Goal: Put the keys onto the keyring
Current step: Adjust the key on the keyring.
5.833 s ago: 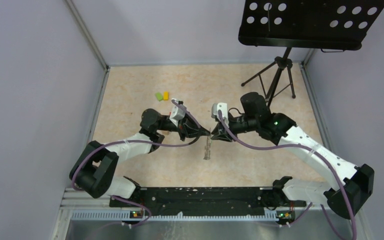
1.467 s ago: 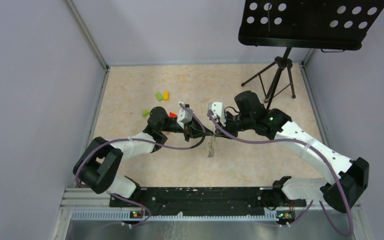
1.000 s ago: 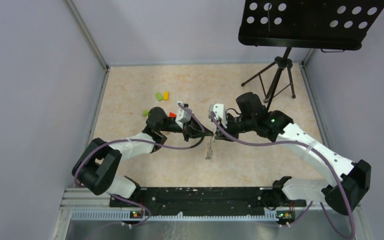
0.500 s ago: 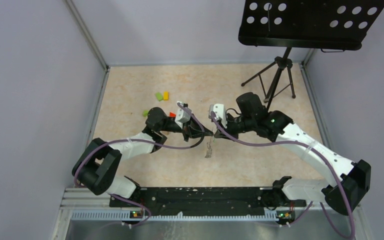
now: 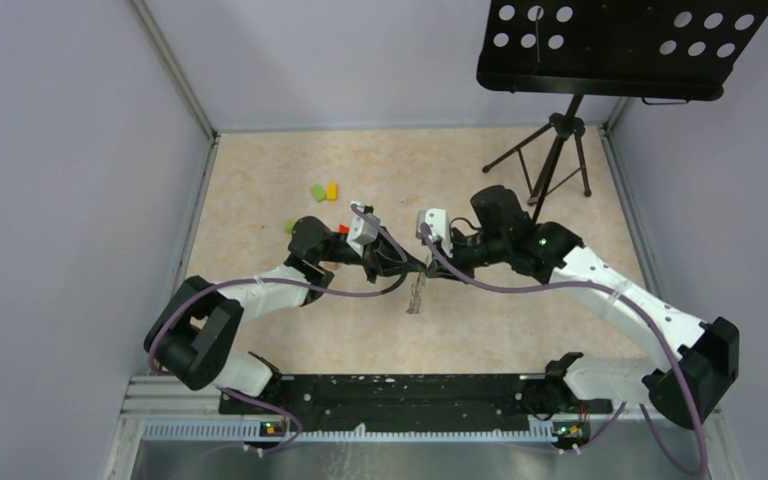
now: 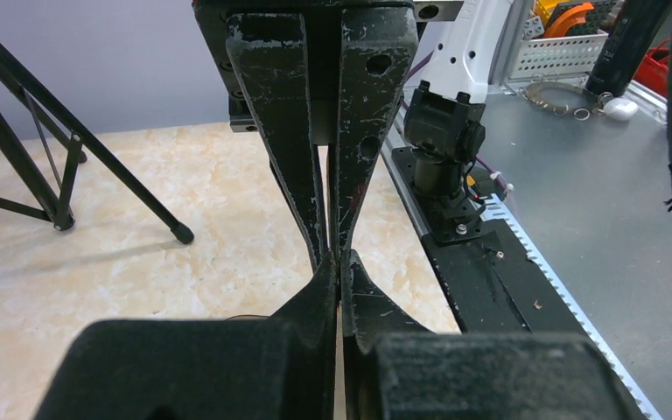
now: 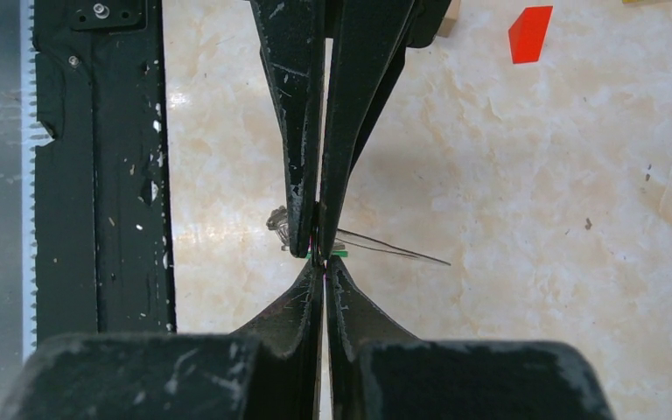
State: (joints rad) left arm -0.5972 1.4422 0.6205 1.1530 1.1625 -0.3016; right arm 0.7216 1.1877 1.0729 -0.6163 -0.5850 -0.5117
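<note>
My left gripper (image 5: 415, 268) and right gripper (image 5: 430, 272) meet tip to tip above the middle of the table, both shut. A small bunch of silver-grey keys (image 5: 416, 298) hangs just below where they meet. In the right wrist view the keys (image 7: 278, 224) show left of the left gripper's fingertips (image 7: 304, 236). The keyring (image 7: 402, 249) runs out to the right as a thin dark wire, seen edge-on. A green tag (image 7: 340, 253) peeks out right where my right gripper (image 7: 324, 264) pinches. In the left wrist view my left gripper (image 6: 337, 262) is closed; the tips hide what it pinches.
A music stand's tripod (image 5: 550, 150) stands at the back right, its perforated black tray (image 5: 620, 45) overhead. Green (image 5: 317, 192) and yellow (image 5: 331, 190) blocks lie at the back left; another green (image 5: 291, 227) and a red block (image 5: 343, 229) lie by the left arm. The black base rail (image 5: 400, 392) runs along the near edge.
The right gripper has closed at the meeting point. The left gripper stayed shut. Both arms have barely shifted, and the hanging keys have swung slightly.
</note>
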